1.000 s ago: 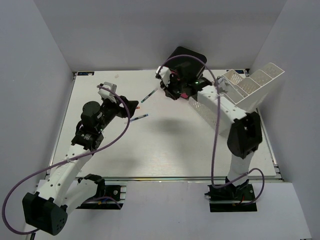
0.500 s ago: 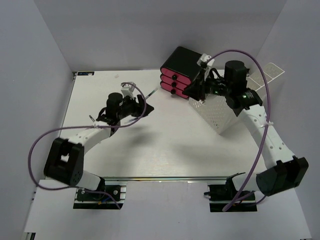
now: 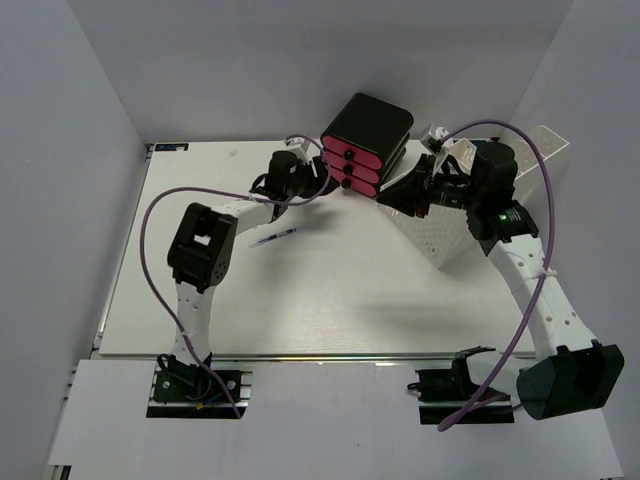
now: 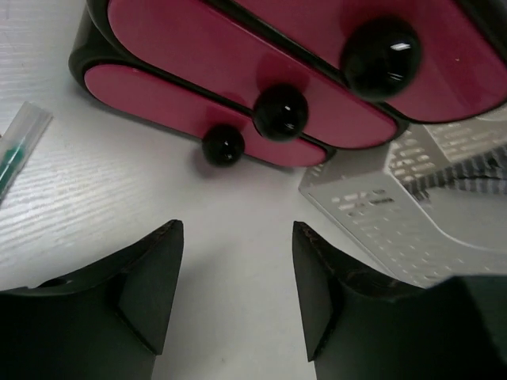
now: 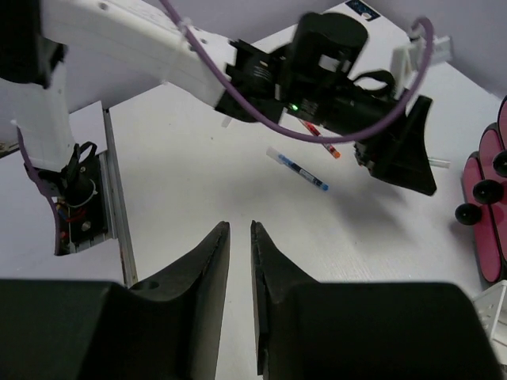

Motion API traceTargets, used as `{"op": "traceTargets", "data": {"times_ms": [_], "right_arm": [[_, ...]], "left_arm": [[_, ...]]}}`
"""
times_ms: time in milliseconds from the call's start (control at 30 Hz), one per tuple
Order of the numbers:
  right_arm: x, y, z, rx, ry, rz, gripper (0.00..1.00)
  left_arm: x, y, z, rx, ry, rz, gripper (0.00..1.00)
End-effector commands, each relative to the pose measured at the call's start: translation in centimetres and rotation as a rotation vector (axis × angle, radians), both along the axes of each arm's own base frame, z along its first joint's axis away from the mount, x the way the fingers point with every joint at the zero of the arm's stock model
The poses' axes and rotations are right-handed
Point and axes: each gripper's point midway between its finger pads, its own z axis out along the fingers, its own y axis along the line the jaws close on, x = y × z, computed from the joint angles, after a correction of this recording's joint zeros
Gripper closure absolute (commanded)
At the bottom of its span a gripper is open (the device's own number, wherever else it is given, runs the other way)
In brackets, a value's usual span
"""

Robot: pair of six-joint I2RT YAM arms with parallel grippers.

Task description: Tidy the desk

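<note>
Where the desk (image 3: 330, 300) lies: flat across the middle of the view, silver rail on its 6 o'clock edge.
Left gripper (image 3: 318, 180): big swing! Down from above mid-desk towards 1 o'clock in half a second. Fingers are spread wide with nothing between, facing the knobs of the drawer unit (image 3: 365, 135).
Right gripper (image 3: 393, 196): risen and shifted, hovering by the tray (image 3: 440, 240) at 2 o'clock. Fingers are all but pressed together, empty.
Blue pen (image 3: 272, 239): 9 o'clock of centre, same spot as a second ago.
</note>
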Motion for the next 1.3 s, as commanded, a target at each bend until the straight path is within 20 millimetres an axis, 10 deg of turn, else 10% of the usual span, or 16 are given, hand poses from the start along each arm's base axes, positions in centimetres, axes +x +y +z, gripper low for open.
{"op": "traceTargets", "data": {"times_ms": [0,533,1267], "right_arm": [[-1.0,-0.2,2.2,0.037,-0.086,0.031,0.77],[-0.8,-0.5,1.6,0.044,-0.071,0.026,0.77],[-0.4,-0.5,1.0,0.035,-0.061,0.029,0.78]], "left_arm": [[2.1,-0.6,-0.5,0.019,0.006,0.051,0.34],[5.9,-2.9,-3.4,-0.045,0.024,0.097,0.41],[5.4,-4.8,-3.4,-0.192,0.029,0.035,0.41]]}}
